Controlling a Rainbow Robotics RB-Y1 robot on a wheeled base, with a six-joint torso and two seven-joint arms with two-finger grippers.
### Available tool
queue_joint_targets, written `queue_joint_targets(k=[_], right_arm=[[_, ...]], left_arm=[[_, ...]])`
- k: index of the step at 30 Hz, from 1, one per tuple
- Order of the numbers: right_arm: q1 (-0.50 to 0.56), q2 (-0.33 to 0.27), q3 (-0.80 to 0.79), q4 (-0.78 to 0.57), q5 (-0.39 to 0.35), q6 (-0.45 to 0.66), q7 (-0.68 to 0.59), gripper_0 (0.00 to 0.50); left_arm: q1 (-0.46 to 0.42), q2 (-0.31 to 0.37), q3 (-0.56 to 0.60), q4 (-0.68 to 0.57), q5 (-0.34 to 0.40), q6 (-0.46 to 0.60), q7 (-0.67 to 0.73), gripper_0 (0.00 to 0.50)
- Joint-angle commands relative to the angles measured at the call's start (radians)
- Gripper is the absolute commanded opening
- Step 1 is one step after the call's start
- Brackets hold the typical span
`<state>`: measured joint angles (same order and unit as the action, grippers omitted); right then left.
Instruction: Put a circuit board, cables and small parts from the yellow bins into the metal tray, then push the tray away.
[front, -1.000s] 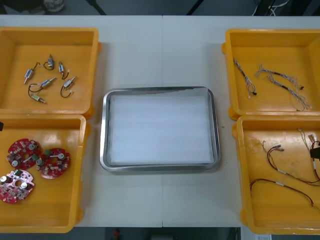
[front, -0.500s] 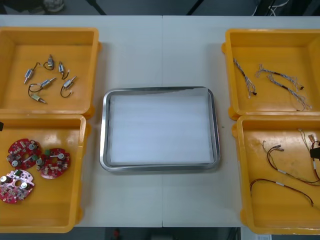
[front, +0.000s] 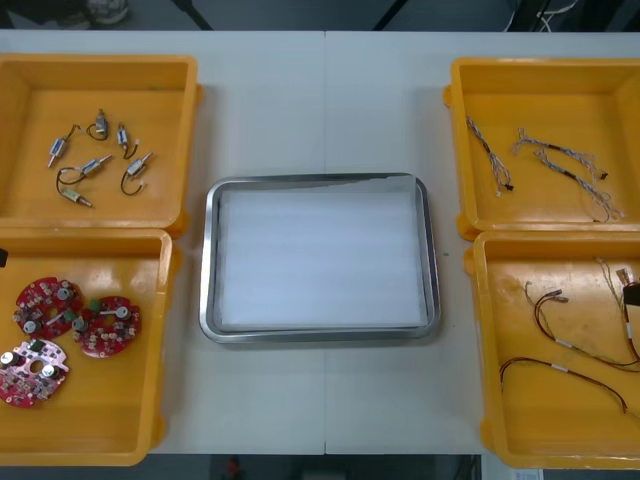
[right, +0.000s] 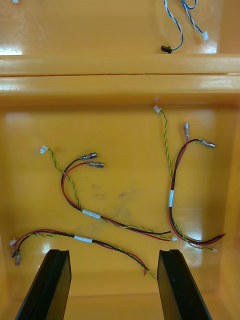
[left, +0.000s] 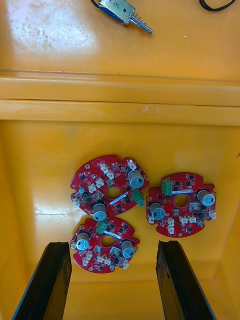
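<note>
while both arms hang over the near bins, neither hand holds anything. the left hand (left: 113, 247) points down into the near left bin (front: 100, 420), its two black fingers (left: 55, 280) spread wide with nothing between them, clear of the bin floor. just past the fingertips lie three round red circuit boards (left: 109, 187), close together, two of them meeting at a green connector. over the bin's wall, in the far left bin (front: 40, 205), sit the small metal parts (front: 95, 165).

the right hand (right: 114, 255) is posed the same way over the near right bin (front: 540, 420): fingers wide apart, gripping nothing, above the floor. loose red and yellow cables (right: 90, 214) sprawl on the bin floor beyond the fingertips, one strand running near the gap between them. past the wall, the far right bin (front: 480, 205) holds twisted blue and white cables (front: 560, 165).

between the two pairs of bins the metal tray (front: 207, 260) rests flat on the desk (front: 320, 100), white inside, with none of the parts in it.
</note>
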<state>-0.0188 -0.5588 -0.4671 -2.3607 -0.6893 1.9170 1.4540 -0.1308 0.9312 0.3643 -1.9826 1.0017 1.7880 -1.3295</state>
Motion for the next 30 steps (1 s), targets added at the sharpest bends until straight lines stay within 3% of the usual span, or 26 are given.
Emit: queue_joint_targets(k=[1, 19, 25, 30], right_arm=[[0.014, -0.039, 0.001, -0.022, -0.01, 0.003, -0.003, 0.5], [0.033, -0.098, -0.008, 0.133, -0.007, 0.0, 0.083, 0.5], [0.033, -0.112, -0.035, 0.228, 0.005, -0.076, 0.201, 0.5], [0.033, -0.118, -0.036, 0.284, -0.001, -0.141, 0.221, 0.5]], left_arm=[[0.076, 0.017, 0.016, -0.009, 0.017, -0.076, -0.105, 0.5], [0.323, 0.077, 0.013, -0.015, 0.067, -0.329, -0.201, 0.5], [0.418, 0.095, 0.007, -0.015, 0.08, -0.449, -0.231, 0.5], [0.465, 0.097, -0.01, -0.012, 0.084, -0.518, -0.24, 0.5]])
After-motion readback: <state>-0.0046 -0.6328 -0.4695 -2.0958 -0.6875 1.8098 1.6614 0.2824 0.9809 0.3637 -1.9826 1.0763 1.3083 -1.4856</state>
